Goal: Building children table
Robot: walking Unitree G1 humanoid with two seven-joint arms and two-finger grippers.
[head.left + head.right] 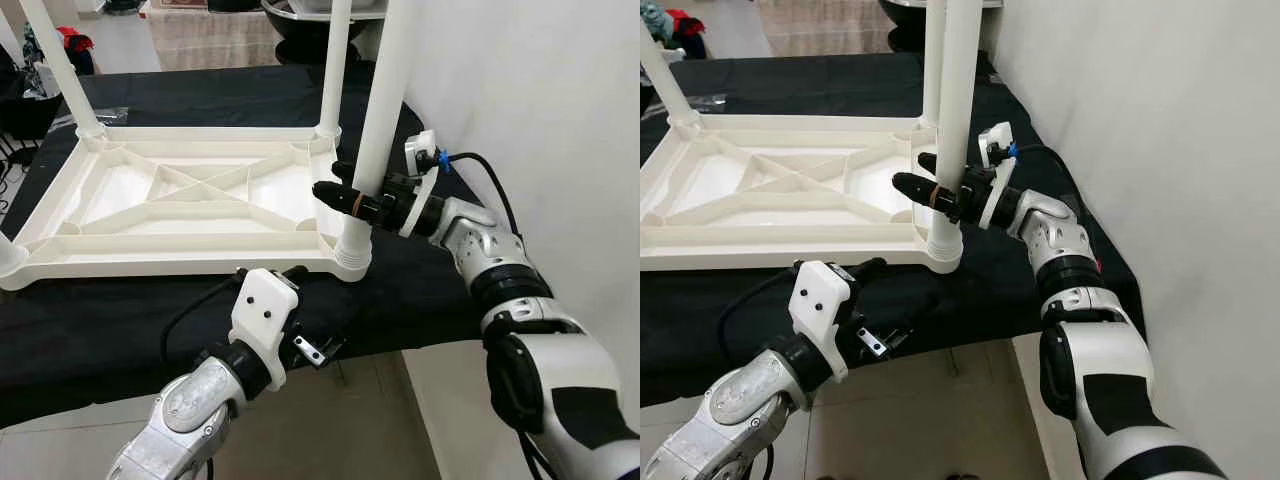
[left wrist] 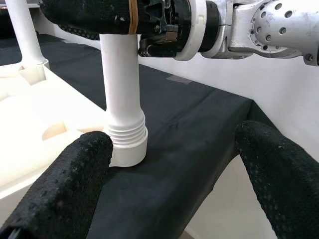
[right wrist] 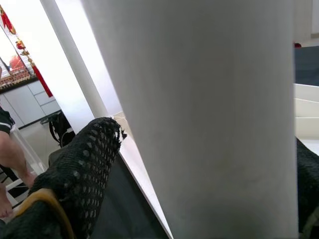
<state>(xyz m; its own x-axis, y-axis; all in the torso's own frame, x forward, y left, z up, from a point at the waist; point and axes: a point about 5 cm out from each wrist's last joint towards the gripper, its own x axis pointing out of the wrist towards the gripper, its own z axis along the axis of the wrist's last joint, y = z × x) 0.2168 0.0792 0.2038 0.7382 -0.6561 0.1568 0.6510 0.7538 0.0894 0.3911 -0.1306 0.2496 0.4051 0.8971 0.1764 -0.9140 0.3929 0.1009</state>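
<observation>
A white plastic children's table (image 1: pixel 180 200) lies upside down on a black-covered worktop (image 1: pixel 420 290). Legs stand upright at its far corners (image 1: pixel 335 70) (image 1: pixel 65 70). At the near right corner, another leg (image 1: pixel 385 90) stands with its threaded base (image 2: pixel 127 137) in the corner socket. My right gripper (image 1: pixel 327 180) comes in from the right and is open around this leg a little above the socket. My left gripper (image 2: pixel 174 139) hovers at the worktop's front edge, just in front of that corner, open and holding nothing.
A white wall (image 1: pixel 540 100) runs close along the right of the worktop. The worktop's front edge (image 1: pixel 120 385) drops to a tiled floor. Dark bags (image 1: pixel 25 90) sit at the far left. A person's leg (image 3: pixel 10 154) is in the background of the right wrist view.
</observation>
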